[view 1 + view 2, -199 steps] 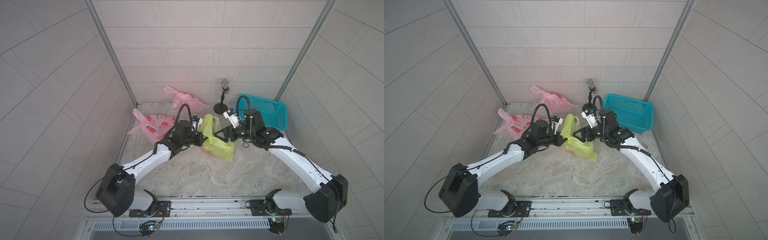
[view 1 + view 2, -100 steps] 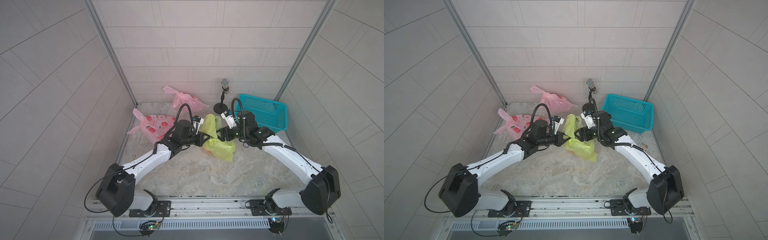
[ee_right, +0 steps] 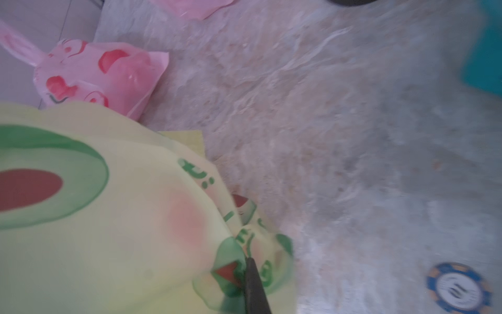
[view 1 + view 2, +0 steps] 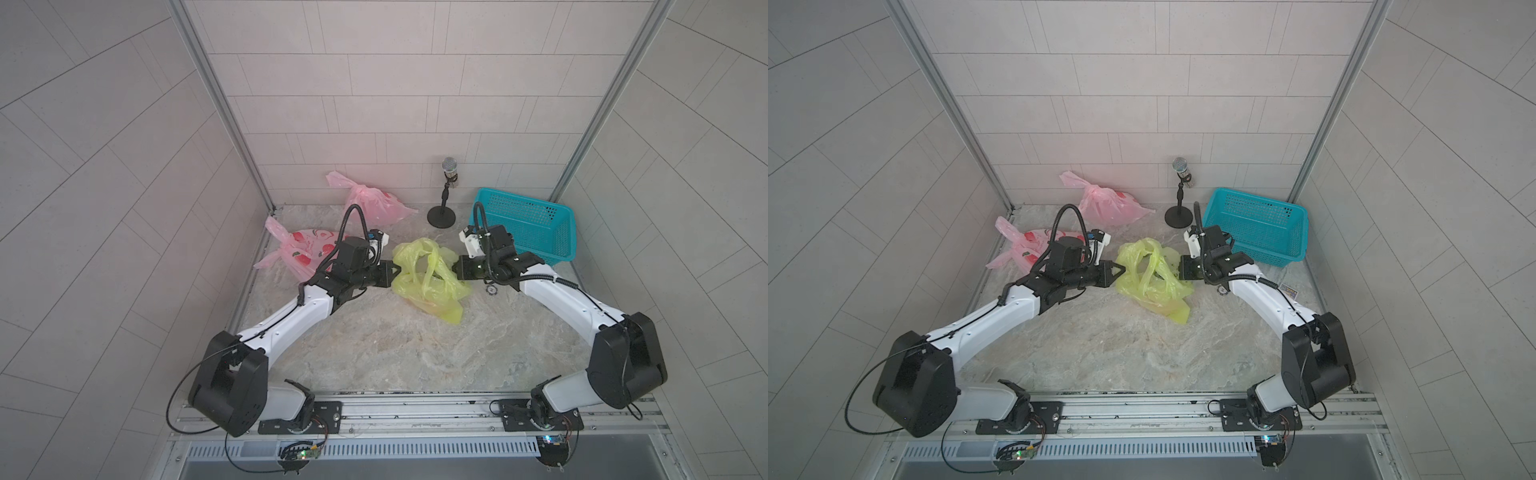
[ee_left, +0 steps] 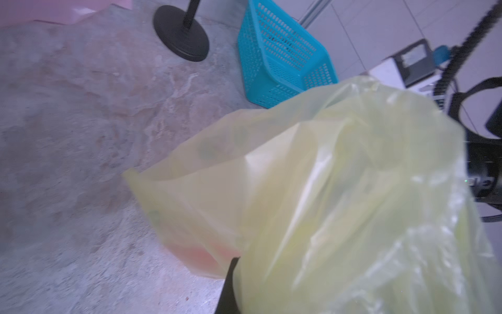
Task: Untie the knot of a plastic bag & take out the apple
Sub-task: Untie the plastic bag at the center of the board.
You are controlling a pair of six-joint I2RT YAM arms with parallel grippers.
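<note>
The crumpled yellow-green translucent plastic bag [image 4: 428, 282] lies in the middle of the grey marbled worktop [image 4: 395, 345]. The left fingers [image 4: 389, 274] are parted by its film at its 9 o'clock edge. The right fingers [image 3: 255, 285] pinch it at 3 o'clock. A reddish blur [image 5: 195, 252] shows through the film; I cannot tell whether it is the apple. A teal mesh basket [image 4: 536, 224] stands at the bag's 2 o'clock.

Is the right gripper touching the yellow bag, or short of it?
Touching. In the right wrist view the film of the yellow bag bunches against the dark finger of the right gripper. In both top views the gripper's tip meets the bag's edge.
</note>
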